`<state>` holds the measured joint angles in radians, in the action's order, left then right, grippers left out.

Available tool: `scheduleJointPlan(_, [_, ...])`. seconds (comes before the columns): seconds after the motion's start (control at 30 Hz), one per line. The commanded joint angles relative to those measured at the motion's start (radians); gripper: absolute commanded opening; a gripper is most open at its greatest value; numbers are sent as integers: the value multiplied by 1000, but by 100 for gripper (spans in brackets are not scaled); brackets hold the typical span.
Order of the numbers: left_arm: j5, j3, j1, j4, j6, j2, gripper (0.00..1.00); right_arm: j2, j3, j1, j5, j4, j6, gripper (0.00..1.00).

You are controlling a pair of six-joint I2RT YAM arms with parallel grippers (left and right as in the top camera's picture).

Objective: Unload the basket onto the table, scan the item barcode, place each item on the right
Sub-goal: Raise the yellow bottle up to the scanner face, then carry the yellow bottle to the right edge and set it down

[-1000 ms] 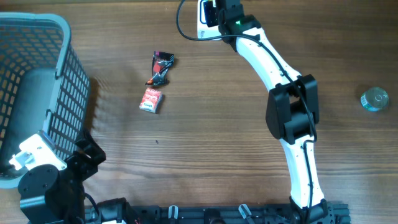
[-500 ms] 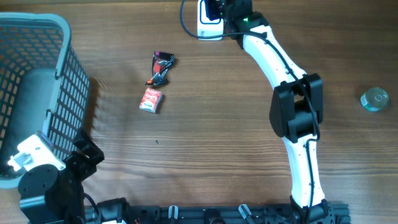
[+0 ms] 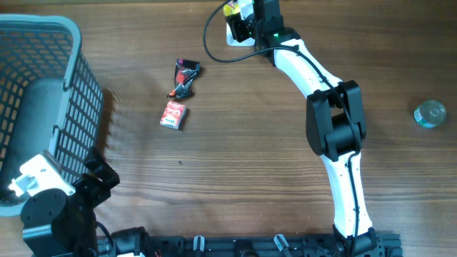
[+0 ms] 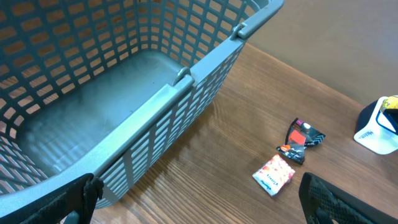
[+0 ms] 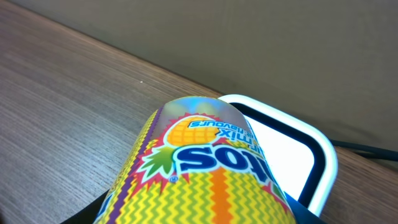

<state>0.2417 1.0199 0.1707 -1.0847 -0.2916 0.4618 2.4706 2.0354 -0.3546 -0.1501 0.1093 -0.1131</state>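
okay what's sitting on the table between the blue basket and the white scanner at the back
Between the basket and the scanner, the overhead view shows two small packets: a dark red-and-black one and a red-and-white one just in front of it. Otherwise bare wood.

Overhead looks straight down; left wrist views basket (image 4: 124, 93) obliquely; right wrist sits perhaps closest (both share scanner (image 5: 298, 149)).

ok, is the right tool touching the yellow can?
Touching. The right wrist view shows the yellow can filling the space by the camera, gripped in front of the white scanner; overhead, the right tool is closed on it.
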Motion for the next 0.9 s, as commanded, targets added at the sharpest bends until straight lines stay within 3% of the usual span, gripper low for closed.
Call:
scheduleJointPlan(0.0, [14,-3,-5,3,-4,2,100,11,2,9,-34,-31,-36,47])
scheduleJointPlan(0.37, [14,-3,-5,3,-4,2,100,11,2,28,-23,-48,-44,47])
scheduleJointPlan(0.5, [14,-3,-5,3,-4,2,100,4,2,38,80,-36,-49,48])
scheduleJointPlan(0.7, [14,-3,-5,10,-5,2,100,-165,3,46,201,119,-60,53])
scheduleJointPlan(0.87, [13,-3,-5,11,-5,2,100,-376,3,102,356,372,72,54])
